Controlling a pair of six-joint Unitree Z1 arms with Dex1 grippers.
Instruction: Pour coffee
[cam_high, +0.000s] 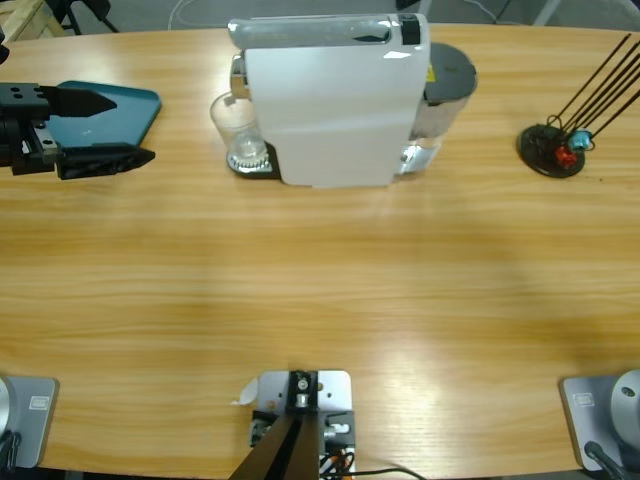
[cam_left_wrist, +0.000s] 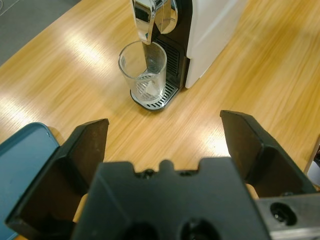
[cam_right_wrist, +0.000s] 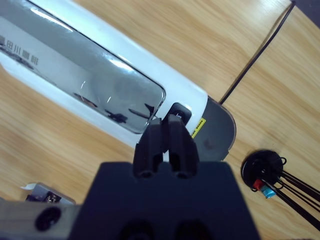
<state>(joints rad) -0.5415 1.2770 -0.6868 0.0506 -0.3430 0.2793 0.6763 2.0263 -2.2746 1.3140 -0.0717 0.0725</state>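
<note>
Coffee is not something we can make out in the drinking glass (cam_high: 237, 130), which looks clear in both the high view and the left wrist view; we cannot tell whether a thin layer lies at its bottom. We see the glass (cam_left_wrist: 143, 73) standing upright on the black drip grille (cam_left_wrist: 167, 92) of the white coffee machine (cam_high: 335, 100), directly under the chrome spout (cam_left_wrist: 148, 20), at the upper middle of the high view. Our left claw (cam_high: 145, 128) lies at the left edge of that frame, its two black jaws spread wide apart and holding nothing, pointing toward the glass but well apart from it. Just beside it a teal tray (cam_high: 105, 112) rests on the wooden surface (cam_high: 320, 290). Our right claw (cam_right_wrist: 166, 134) has its jaws pressed together with nothing between them, and hovers above the machine's top (cam_right_wrist: 100, 75), its tips over a small dark button (cam_right_wrist: 179, 111) near the grey rear end. A black capsule stand (cam_high: 552, 148) with thin rods sits at the upper right, holding a red and a blue capsule.
</note>
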